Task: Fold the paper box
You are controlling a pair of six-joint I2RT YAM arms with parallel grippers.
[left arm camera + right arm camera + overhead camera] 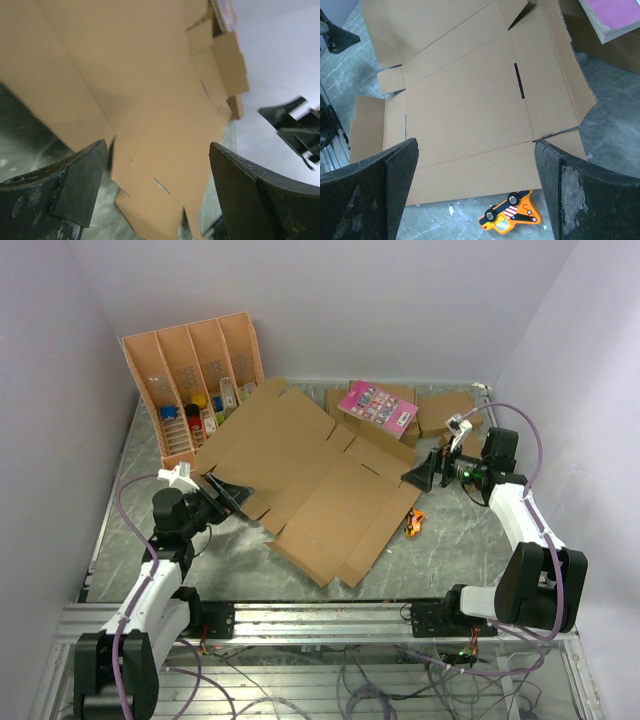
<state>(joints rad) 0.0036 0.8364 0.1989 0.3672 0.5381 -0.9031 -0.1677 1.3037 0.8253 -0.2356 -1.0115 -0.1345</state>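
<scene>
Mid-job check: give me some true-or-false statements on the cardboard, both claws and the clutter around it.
The paper box lies opened out, not yet folded up. True.
The right claw is shut on a flap. False: it is open and holds nothing, at the box's right edge.
The left claw is open. True.
The pink booklet lies on the middle of the paper box. False: it rests on the smaller boxes behind it.
An orange toy car lies on the table by the box's near right edge. True.
</scene>
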